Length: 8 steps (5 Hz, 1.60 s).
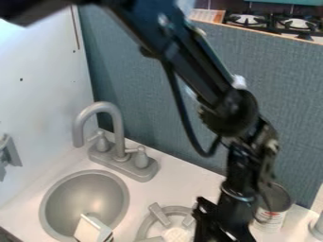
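A grey faucet with two handles (122,158) stands on the white counter (189,170), behind a round grey sink basin (85,196). A pale, box-like thing (93,229) with a dark-striped side sits tilted in the front of the basin, cut off by the bottom edge of the view. Right of the basin is a toy stove burner (146,226), a grey ring with raised bars. A can (276,205) stands near the blue-grey back panel (183,111), partly hidden behind the arm (202,71), which slants down from the top. The black gripper (214,230) hangs low at the bottom edge, between the burner and the can and nearest to these two. Whether it is clenched or released, or touches either of them, I cannot tell. The can's white label bears red marks and print too small to read.
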### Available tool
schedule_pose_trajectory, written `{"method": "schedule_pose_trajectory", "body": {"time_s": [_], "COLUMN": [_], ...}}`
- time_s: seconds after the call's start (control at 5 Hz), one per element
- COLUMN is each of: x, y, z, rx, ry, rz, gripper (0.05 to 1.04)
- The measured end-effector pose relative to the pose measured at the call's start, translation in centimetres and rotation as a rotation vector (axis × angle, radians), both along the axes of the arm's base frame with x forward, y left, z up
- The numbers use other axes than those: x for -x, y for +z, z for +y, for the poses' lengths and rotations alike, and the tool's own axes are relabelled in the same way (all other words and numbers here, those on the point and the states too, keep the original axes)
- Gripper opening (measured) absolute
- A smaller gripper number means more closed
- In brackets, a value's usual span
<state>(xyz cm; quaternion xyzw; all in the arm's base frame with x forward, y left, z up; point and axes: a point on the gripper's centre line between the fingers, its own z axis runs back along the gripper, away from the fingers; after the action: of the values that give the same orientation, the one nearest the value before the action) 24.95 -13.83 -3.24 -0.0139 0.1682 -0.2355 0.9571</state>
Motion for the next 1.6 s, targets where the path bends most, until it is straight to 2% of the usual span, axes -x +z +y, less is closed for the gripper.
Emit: {"method": "schedule_pose_trajectory", "body": {"time_s": [0.2,0.4,0.8,1.0,1.2,1.4,1.6], "x": [0.2,-0.5,-0.1,-0.1,0.1,0.5,0.6], "y": [-1.8,-2.5,-2.8,-3.1,-3.6,-3.6,-2.6], "z": [-0.8,-0.8,0.0,-0.4,-0.3,-0.2,0.0], "rx": [-0.005,-0.027,-0.069,-0.028,-0.024,-0.018,-0.033], "ry": [-0.025,-0.023,-0.006,-0.038,-0.052,-0.064,-0.041], "rz": [0.037,0.032,0.033,0.020,0.037,0.057,0.039], "gripper": [0.617,0.617,0.617,0.617,0.692,0.971,1.008]}}
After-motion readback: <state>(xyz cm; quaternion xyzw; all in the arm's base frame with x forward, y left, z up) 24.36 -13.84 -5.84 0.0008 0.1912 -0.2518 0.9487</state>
